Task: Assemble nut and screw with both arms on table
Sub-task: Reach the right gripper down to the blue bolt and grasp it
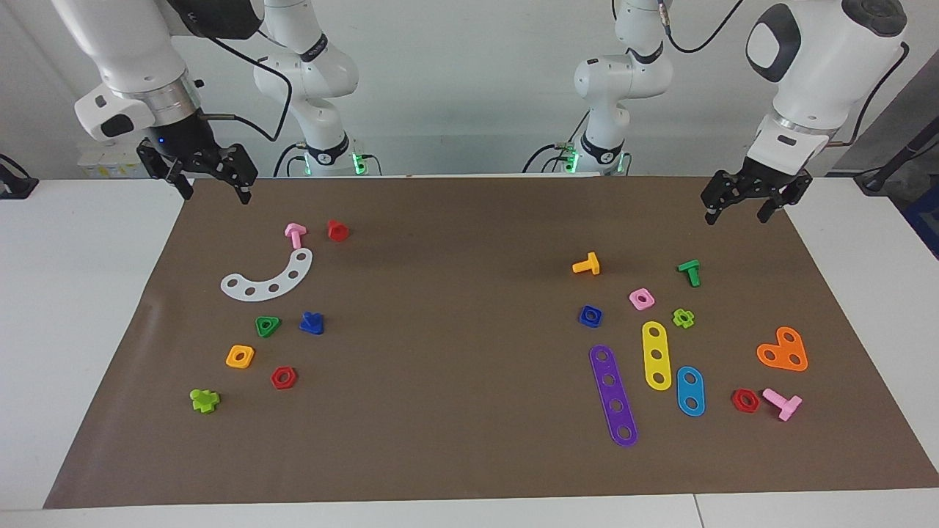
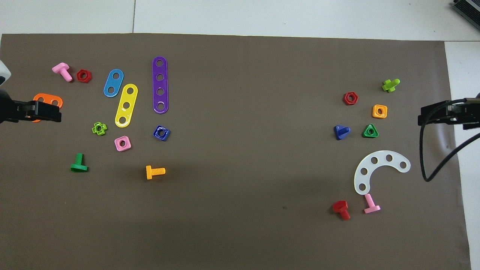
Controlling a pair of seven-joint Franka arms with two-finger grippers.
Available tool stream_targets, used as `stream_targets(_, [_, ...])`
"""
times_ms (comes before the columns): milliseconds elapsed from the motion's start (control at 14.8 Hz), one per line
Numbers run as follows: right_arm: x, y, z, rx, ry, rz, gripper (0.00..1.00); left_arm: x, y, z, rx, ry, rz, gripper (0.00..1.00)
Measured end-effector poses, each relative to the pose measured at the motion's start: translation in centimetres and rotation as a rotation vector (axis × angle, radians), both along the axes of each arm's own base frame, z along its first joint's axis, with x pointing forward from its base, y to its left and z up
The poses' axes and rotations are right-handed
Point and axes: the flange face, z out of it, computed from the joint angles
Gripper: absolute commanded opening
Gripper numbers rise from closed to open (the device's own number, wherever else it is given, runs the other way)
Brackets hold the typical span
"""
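Note:
The dark-blue nut [image 1: 590,316] [image 2: 161,132] lies flat on the brown mat of the table [image 1: 469,411], toward the left arm's end. The dark-blue screw [image 1: 312,323] [image 2: 341,132] rests on its head with its stem up, toward the right arm's end, beside a green triangular nut [image 1: 268,325]. My left gripper [image 1: 737,216] [image 2: 52,112] hangs open and holds nothing, above the mat's edge at its own end. High over the other end of the mat, my right gripper [image 1: 218,192] [image 2: 425,116] is also open and holds nothing. Neither touches any part.
Around the nut lie a pink square nut [image 1: 641,298], an orange bolt [image 1: 587,264], purple [image 1: 613,394], yellow [image 1: 656,355] and blue [image 1: 690,391] strips, and an orange heart plate [image 1: 783,350]. Near the screw lie a white curved strip [image 1: 270,277], an orange nut [image 1: 240,356] and a red nut [image 1: 283,378].

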Motion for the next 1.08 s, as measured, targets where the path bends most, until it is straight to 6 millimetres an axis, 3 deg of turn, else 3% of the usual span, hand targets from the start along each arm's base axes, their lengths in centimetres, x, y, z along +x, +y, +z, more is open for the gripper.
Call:
stream_targets(475, [0.0,0.0,-0.2,0.0,0.003,0.0,1.0,0.0,0.0,0.0,0.0,0.0,0.0,1.0])
stream_targets(678, [0.3,0.1,-1.4,0.003,0.001,0.003,1.0,0.0,0.0,0.0,0.0,0.0,0.0,1.0])
stream_targets(881, [1.4,0.6,-5.1,0.013,-0.017,0.011,1.0,0.0,0.0,0.0,0.0,0.0,0.0,1.0])
stream_targets(1085, [4.1,2.8,-11.2,0.034,-0.023,0.039,1.0,0.0,0.0,0.0,0.0,0.0,0.0,1.0])
